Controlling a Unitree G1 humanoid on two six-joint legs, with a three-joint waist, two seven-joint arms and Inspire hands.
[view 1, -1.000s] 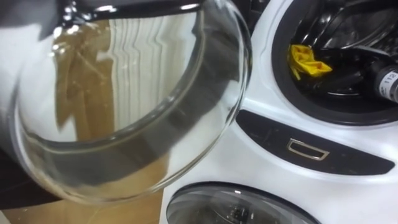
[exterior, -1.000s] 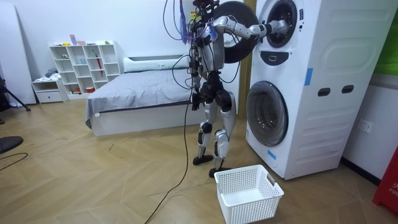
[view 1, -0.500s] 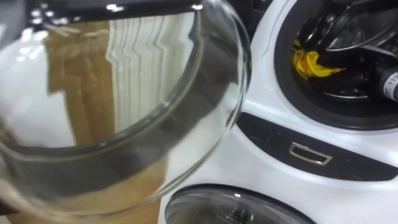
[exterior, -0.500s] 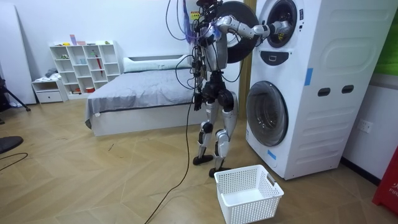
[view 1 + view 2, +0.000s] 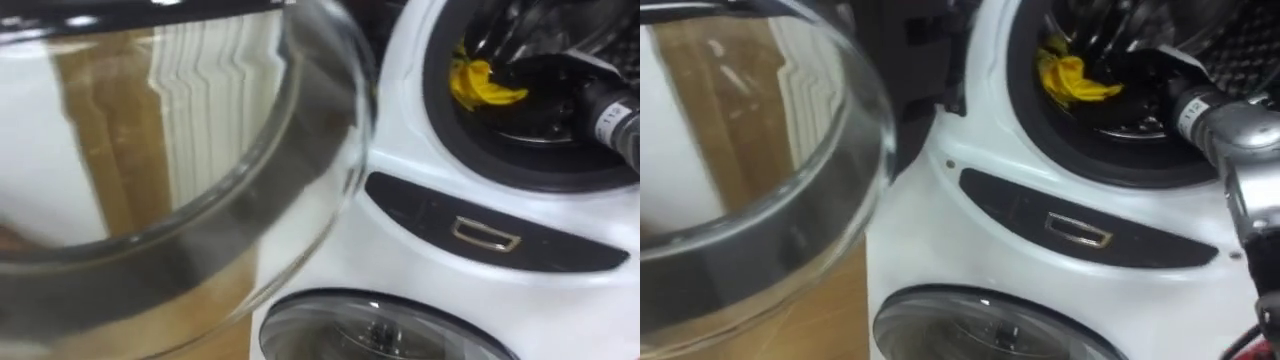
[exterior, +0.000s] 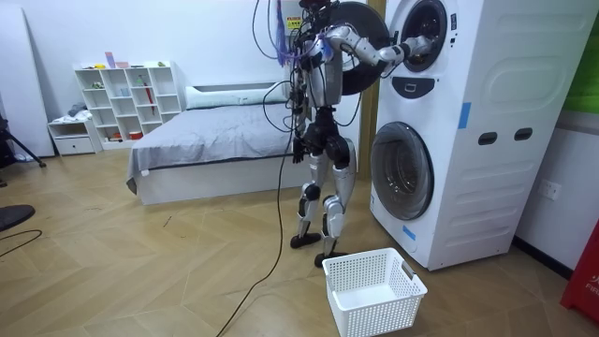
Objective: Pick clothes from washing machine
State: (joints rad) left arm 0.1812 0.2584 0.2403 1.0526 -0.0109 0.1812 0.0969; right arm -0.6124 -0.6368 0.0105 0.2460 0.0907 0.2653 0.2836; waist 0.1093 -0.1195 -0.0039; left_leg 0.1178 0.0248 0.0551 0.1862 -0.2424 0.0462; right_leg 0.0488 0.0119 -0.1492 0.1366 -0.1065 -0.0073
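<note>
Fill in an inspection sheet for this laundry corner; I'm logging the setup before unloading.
surface: wood floor; the robot stands on it at the open door.
job's things: yellow cloth in the upper drum; glass door open; white basket on the floor before the stacked machines.
clutter: nothing seen.
robot hand: right robot hand inside the drum near the cloth; whether it holds it cannot be told.
cables: the robot's own, trailing across the floor.
surroundings: bed, white shelf by the wall.
</note>
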